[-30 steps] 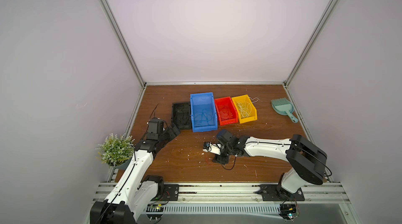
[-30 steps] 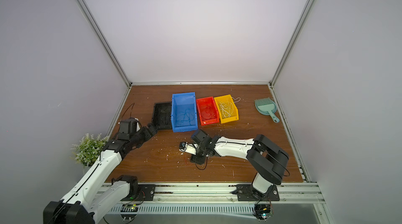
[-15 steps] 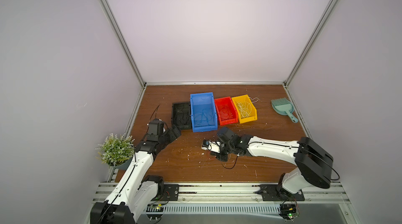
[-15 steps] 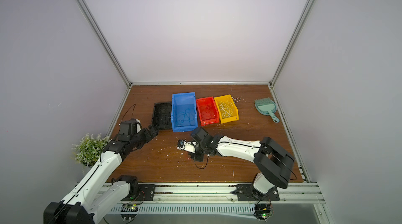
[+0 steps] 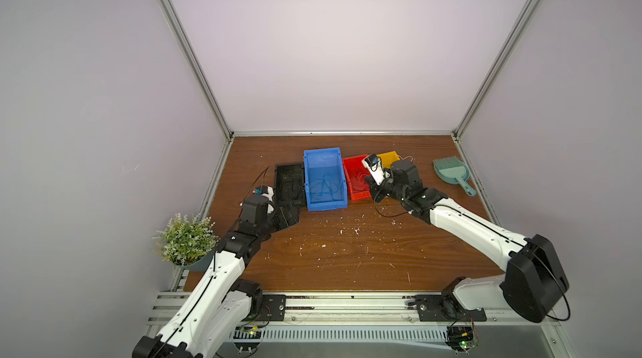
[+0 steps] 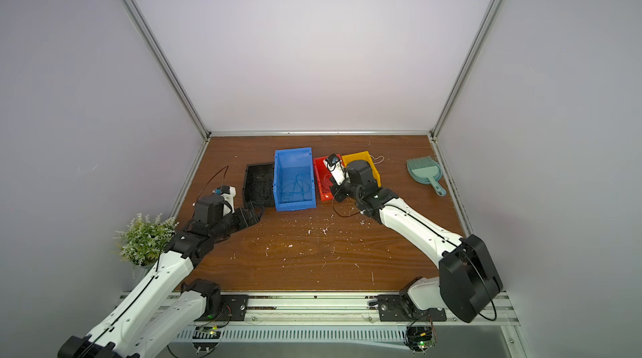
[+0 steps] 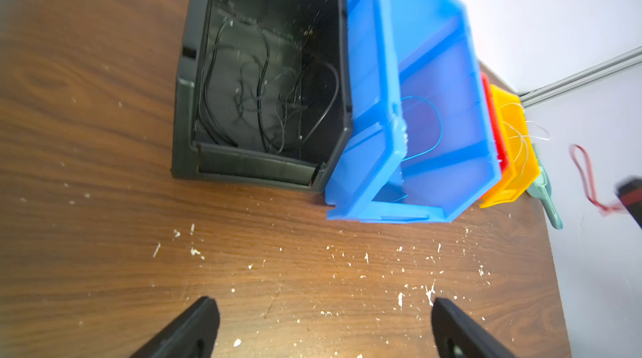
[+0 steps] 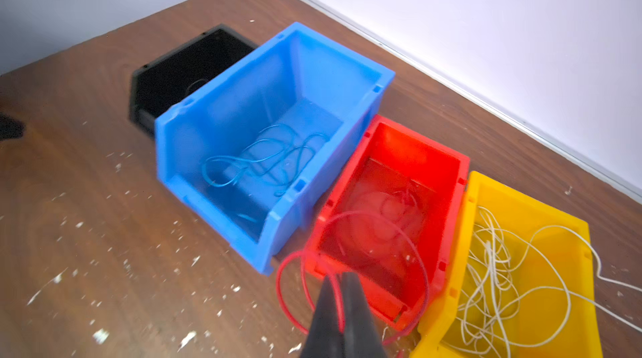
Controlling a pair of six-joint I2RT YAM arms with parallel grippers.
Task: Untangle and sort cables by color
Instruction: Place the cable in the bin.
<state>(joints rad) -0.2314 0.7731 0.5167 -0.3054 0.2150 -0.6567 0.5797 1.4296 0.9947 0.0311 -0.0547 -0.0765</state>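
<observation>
Grip: right gripper [image 8: 338, 279] clenched on a red cable [image 8: 382, 218], jaws pressed together around the strand.
Cable lie: looped out ahead of the fingertips, one arc reaching over the near end of the red bin [image 8: 410, 144], another hanging outside its near wall above the table [image 8: 104, 234].
Bin from tool: ahead and below, long axis running away from the gripper toward the back wall. Blue bin [image 8: 333, 57] just beside one flank, yellow bin [image 8: 521, 196] just beside the other.
Nearer arm: right, at the red bin's near end.
Left gripper [image 7: 323, 302]: released, jaws wide, nothing between them, over bare table before the black bin [image 7: 184, 113].
Already binned: blue cables [image 8: 264, 158], white cables [image 8: 496, 269], black cables [image 7: 260, 95].
Judged need: forward carry over the bin's middle before release, lest the outer loop drape over the rim.
</observation>
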